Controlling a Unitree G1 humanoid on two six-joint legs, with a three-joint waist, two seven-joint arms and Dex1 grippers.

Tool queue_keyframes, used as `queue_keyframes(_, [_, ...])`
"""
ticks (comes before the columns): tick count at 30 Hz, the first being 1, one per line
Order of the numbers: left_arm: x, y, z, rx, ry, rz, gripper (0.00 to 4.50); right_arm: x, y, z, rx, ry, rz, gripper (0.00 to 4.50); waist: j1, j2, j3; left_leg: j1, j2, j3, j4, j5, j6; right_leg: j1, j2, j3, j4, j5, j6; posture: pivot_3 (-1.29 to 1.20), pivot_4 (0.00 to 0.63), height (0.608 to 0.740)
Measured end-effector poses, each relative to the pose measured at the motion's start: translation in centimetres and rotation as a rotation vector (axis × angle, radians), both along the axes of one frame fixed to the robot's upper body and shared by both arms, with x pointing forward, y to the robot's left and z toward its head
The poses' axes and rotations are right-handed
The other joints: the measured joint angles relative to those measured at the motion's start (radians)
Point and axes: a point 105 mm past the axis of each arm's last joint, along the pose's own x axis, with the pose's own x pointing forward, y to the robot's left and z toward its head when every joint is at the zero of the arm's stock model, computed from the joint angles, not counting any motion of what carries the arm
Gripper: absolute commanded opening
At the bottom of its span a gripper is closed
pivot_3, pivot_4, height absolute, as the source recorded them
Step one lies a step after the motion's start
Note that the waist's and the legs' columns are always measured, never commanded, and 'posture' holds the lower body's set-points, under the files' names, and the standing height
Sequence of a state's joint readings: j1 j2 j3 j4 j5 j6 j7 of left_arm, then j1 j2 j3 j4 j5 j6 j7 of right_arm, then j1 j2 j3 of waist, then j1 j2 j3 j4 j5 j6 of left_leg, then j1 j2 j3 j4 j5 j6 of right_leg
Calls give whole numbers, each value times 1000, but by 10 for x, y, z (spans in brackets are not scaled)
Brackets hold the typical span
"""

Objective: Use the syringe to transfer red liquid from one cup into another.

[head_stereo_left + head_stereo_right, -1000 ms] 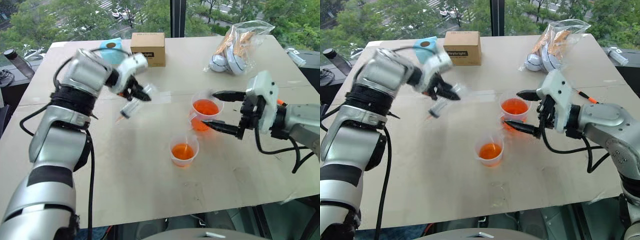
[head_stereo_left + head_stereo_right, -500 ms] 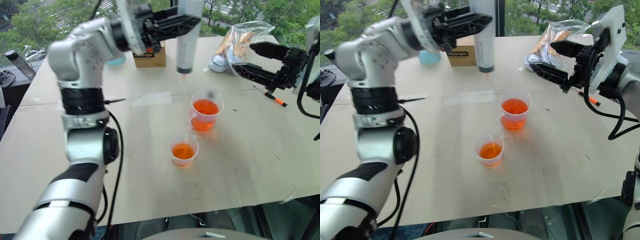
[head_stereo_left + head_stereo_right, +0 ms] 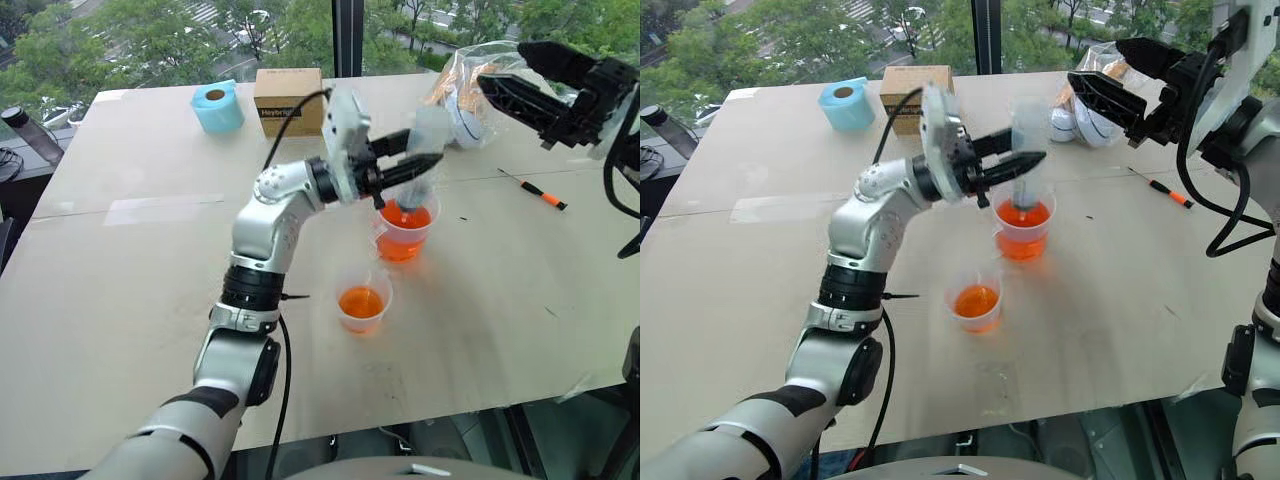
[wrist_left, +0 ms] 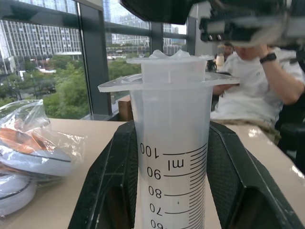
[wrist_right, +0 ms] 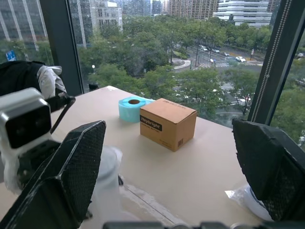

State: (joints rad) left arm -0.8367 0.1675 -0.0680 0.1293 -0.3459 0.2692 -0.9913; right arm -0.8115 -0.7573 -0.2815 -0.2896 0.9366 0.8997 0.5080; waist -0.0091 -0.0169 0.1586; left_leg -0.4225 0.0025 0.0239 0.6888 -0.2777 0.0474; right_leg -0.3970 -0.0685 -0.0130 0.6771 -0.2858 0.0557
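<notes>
Syringe [image 3: 425, 150] motion-blurred; tip hidden inside larger cup [image 3: 405, 228].

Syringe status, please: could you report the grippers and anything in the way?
Left gripper shut on large clear plastic syringe, upright over taller clear handled cup of orange-red liquid. Right gripper open, raised, empty. Nothing obstructing.
</notes>
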Motion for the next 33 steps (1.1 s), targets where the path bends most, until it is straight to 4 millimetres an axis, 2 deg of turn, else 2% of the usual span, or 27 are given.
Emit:
queue_keyframes(8, [3, 1, -7, 10, -29, 9, 1408, -1, 18, -15, 23, 107, 62, 4500, -1, 0, 0, 0, 0, 0, 0, 0, 0, 0, 0, 0, 0, 0, 0, 0, 150, 740])
queue_keyframes(13, [3, 1, -6, 3, -43, 17, 1408, -4, 38, -32, 14, 208, 129, 4500, -1, 0, 0, 0, 0, -1, 0, 0, 0, 0, 0, 0, 0, 0, 0, 0, 150, 740])
queue_keyframes(19, [6, 3, -8, 6, -34, 26, 1408, -4, 45, -41, -19, 257, 142, 4500, -2, 0, 0, 0, 0, -1, 0, 0, 0, 0, 2, 0, 0, 0, 0, 0, 150, 740])
queue_keyframes(21, [6, 3, -8, 7, -35, 27, 1408, -4, 45, -42, -20, 260, 141, 3971, -2, 0, 0, 0, 0, -1, 0, 0, 0, 0, 2, 0, 0, 0, 0, 0, 150, 740])
queue_keyframes(23, [6, 4, -8, 9, -36, 29, 1408, -4, 46, -44, -29, 267, 141, 3230, -2, 0, 0, 0, 0, -1, 0, 0, 0, 0, 2, 0, 0, 0, 0, 0, 150, 740])
queue_keyframes(26, [6, 4, -9, 11, -36, 25, 1408, -2, 44, -45, -47, 268, 122, 1807, -1, 0, 0, 0, 0, -1, 0, 0, 0, 0, 2, 0, 0, 0, 0, 0, 150, 740])
queue_keyframes(27, [6, 5, -10, 12, -32, 27, 1408, -2, 44, -45, -53, 264, 116, 1546, -2, 0, 0, 0, 0, -1, 0, 0, 0, 0, 2, 0, 0, 0, 0, 0, 150, 740])
queue_keyframes(33, [7, 5, -13, 16, -19, 29, 1408, 0, 44, -47, -77, 263, 110, 1496, -2, 0, 0, 0, 0, -1, 0, 0, 0, 0, 2, 0, 0, 0, 0, 0, 150, 740])
